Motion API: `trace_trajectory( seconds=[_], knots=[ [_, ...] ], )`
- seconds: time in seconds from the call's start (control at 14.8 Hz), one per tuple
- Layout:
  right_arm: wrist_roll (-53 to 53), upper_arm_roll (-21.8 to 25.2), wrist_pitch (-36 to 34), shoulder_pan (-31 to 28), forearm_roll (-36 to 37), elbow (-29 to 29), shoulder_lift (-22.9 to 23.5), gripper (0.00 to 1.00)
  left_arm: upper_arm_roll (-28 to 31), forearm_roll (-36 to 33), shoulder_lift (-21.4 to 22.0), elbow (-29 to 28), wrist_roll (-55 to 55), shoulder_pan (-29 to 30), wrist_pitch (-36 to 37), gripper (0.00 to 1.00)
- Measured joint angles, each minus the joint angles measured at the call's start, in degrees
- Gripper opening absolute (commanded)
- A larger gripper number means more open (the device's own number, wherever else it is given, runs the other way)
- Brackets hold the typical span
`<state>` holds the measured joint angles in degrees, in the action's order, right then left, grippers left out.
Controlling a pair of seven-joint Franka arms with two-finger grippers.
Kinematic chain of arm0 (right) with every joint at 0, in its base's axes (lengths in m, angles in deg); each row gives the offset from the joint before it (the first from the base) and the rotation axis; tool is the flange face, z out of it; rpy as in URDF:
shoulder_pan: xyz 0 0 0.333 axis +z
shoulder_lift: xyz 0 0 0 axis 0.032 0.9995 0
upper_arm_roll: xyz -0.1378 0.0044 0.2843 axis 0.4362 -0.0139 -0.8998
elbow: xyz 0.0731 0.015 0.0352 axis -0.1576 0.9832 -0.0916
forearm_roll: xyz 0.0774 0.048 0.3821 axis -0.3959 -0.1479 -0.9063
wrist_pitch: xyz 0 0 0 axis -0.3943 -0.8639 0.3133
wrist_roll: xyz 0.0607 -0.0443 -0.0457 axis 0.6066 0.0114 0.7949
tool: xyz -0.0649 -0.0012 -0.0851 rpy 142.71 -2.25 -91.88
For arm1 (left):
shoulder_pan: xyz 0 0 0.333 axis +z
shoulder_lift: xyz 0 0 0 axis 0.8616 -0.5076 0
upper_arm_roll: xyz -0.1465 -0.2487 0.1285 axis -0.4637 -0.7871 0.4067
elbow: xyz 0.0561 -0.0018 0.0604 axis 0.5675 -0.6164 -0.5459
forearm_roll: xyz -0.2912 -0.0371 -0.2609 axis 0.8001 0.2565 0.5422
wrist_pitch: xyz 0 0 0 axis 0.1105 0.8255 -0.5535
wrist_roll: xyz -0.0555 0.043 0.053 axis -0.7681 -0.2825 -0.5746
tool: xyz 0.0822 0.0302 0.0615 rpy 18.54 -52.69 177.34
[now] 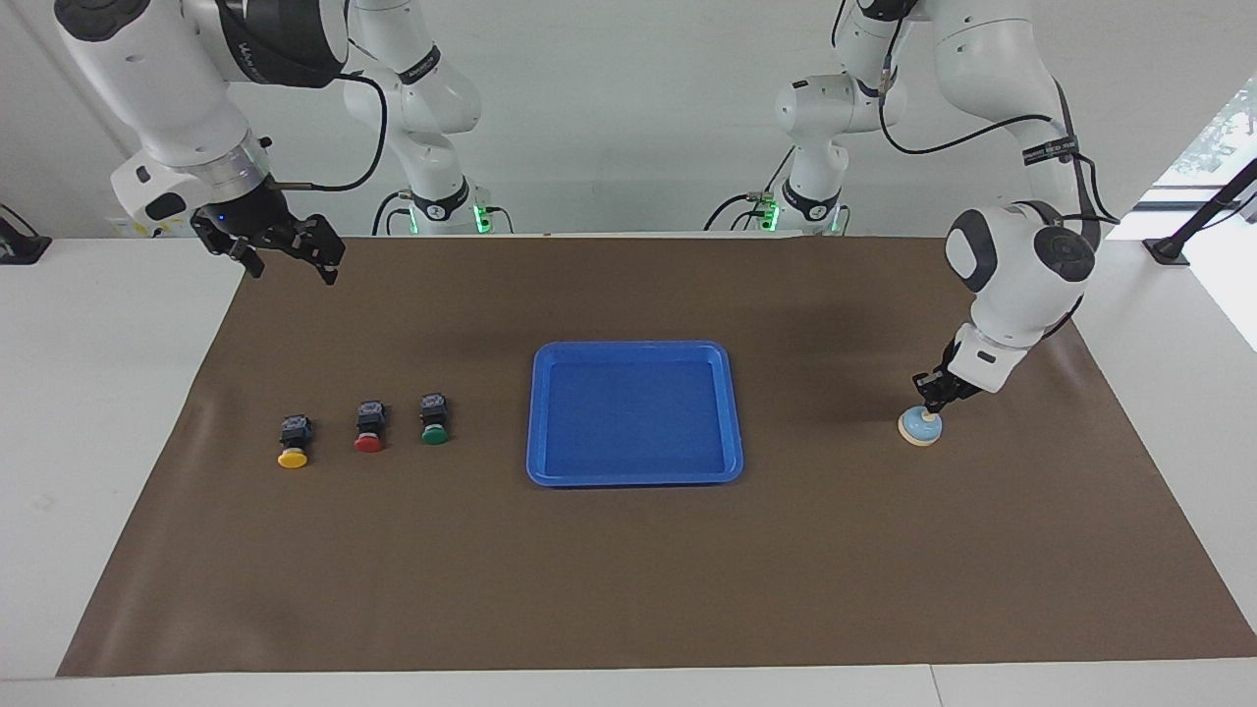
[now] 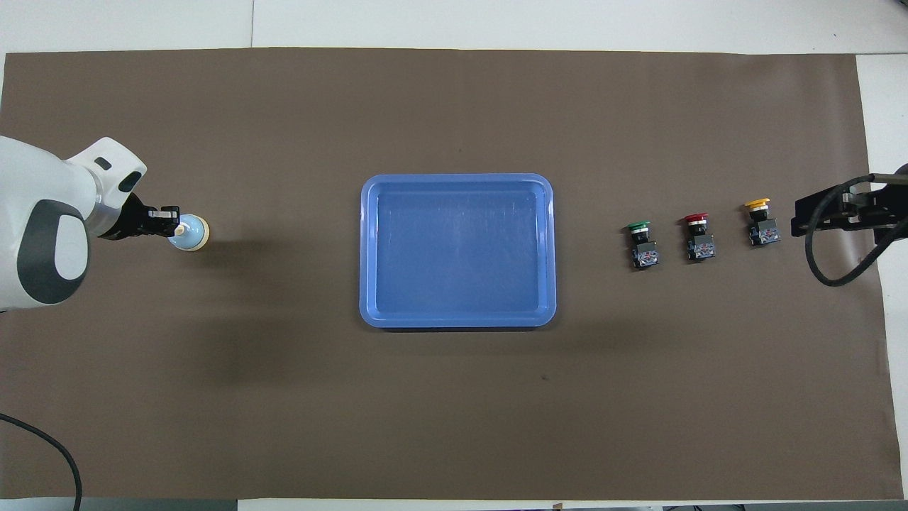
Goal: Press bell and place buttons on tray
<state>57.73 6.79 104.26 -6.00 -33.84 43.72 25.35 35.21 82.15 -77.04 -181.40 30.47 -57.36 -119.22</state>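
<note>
The light-blue bell (image 1: pixel 920 428) (image 2: pixel 190 235) stands on the brown mat toward the left arm's end of the table. My left gripper (image 1: pixel 929 399) (image 2: pixel 170 218) is shut and hangs just over the bell's cream knob, a little to its side. Three buttons lie in a row toward the right arm's end: yellow (image 1: pixel 293 442) (image 2: pixel 762 221), red (image 1: pixel 369 428) (image 2: pixel 699 238) and green (image 1: pixel 435 420) (image 2: pixel 642 245). The blue tray (image 1: pixel 633 347) (image 2: pixel 457 178) lies between the buttons and the bell, with nothing in it. My right gripper (image 1: pixel 292 263) (image 2: pixel 800 216) waits open, raised over the mat's end beyond the yellow button.
A brown mat (image 1: pixel 628 589) covers most of the white table. A black cable (image 2: pixel 826 273) loops from the right arm over the mat's edge near the yellow button.
</note>
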Motion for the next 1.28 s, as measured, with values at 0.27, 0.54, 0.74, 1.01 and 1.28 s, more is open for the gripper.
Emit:
trace_trajectory(
  seconds=[0.27, 0.54, 0.74, 1.01, 1.28],
  knots=[
    [0.0, 0.0, 0.0, 0.0, 0.0, 0.0, 0.0, 1.0, -0.28, 0.0, 4.31, 5.75, -0.02, -0.53, 10.38, 1.0],
    [10.24, 0.16, 0.05, -0.4, 0.02, 0.0, -0.27, 1.0, -0.52, 0.0, 11.25, 5.88, 0.07, -2.53, 20.14, 1.0],
    [13.31, 0.47, 0.52, -3.71, 0.02, 0.0, -0.49, 1.0, -0.49, 0.0, 11.97, 5.84, 0.08, -2.74, 21.78, 1.0],
    [13.74, 0.56, 6.51, -6.79, 0.02, 1.34, -0.49, 1.0, -0.49, 0.0, 11.11, 9.01, 0.06, -3.36, 24.65, 1.0],
    [14.25, 0.61, 17.06, -9.79, 0.02, 6.78, 2.86, 1.0, -0.55, 0.0, 10.04, 12.05, 0.06, -3.7, 28.31, 1.0]
  ],
)
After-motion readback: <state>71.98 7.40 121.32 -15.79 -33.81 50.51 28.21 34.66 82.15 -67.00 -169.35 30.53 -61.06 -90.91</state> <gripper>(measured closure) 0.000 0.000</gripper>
